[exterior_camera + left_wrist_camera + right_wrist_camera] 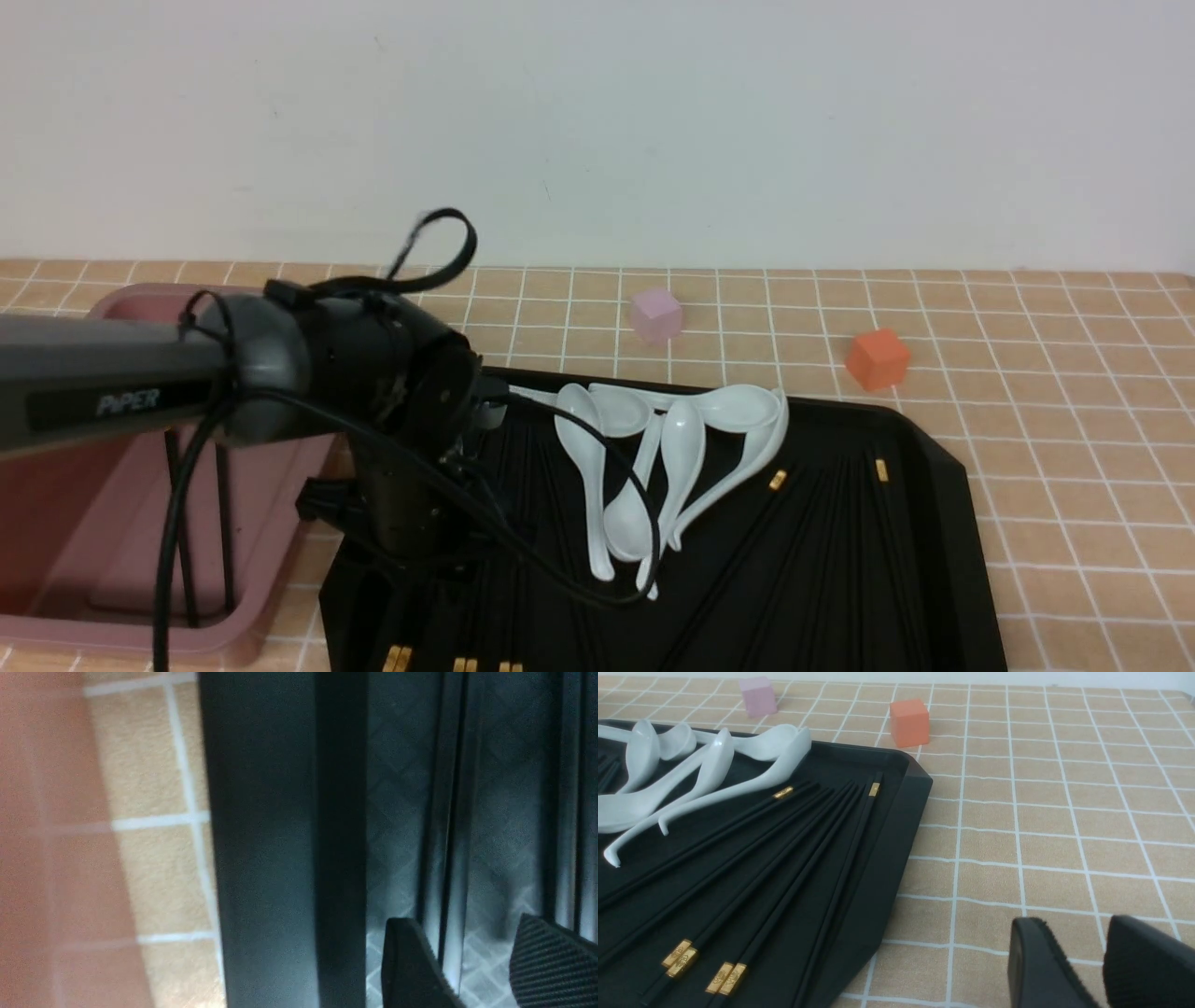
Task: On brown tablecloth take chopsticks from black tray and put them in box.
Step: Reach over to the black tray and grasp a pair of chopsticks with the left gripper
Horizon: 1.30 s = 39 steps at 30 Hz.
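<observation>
The black tray [943, 467] lies on the brown tablecloth [1074, 420]. Several black chopsticks [777, 480] with gold bands lie in it; they show plainly in the right wrist view [798, 858]. My left gripper [411, 551] points down into the tray's left part. In the left wrist view it [465, 921] is open, just above the tray floor, with a pair of chopsticks [444, 835] running between its fingers. Two chopsticks [224, 523] stand in the pink box [261, 635] at the left. My right gripper [1069, 924] hangs over bare cloth right of the tray, jaws a little apart, empty.
Several white soup spoons [653, 448] lie in the tray's middle, right of my left gripper. A pink cube [655, 315] and an orange cube [878, 358] stand on the cloth behind the tray. The tray's rim [266, 858] runs close beside the left fingers.
</observation>
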Motion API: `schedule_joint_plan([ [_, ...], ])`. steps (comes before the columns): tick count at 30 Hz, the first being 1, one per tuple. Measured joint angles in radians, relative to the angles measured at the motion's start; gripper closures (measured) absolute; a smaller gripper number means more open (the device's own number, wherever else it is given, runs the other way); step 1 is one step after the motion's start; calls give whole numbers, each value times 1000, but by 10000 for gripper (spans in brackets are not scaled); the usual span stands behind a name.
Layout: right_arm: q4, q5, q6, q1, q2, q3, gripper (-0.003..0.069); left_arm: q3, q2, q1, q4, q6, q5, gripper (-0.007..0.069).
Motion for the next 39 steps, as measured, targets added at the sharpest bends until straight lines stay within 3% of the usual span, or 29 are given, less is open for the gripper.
schedule_joint_plan([
  [10, 1, 0, 0, 0, 0, 0, 419, -11, 27, 0, -9, 0, -7, 384],
  [18, 1, 0, 0, 0, 0, 0, 419, -19, 38, -3, -15, 0, -7, 517],
  [29, 1, 0, 0, 0, 0, 0, 419, -8, -3, -2, 3, -27, 19, 517],
  [34, 1, 0, 0, 0, 0, 0, 419, -12, -133, -1, 7, -48, 31, 517],
  [39, 1, 0, 0, 0, 0, 0, 419, -113, -301, -1, 41, -90, 147, 517],
])
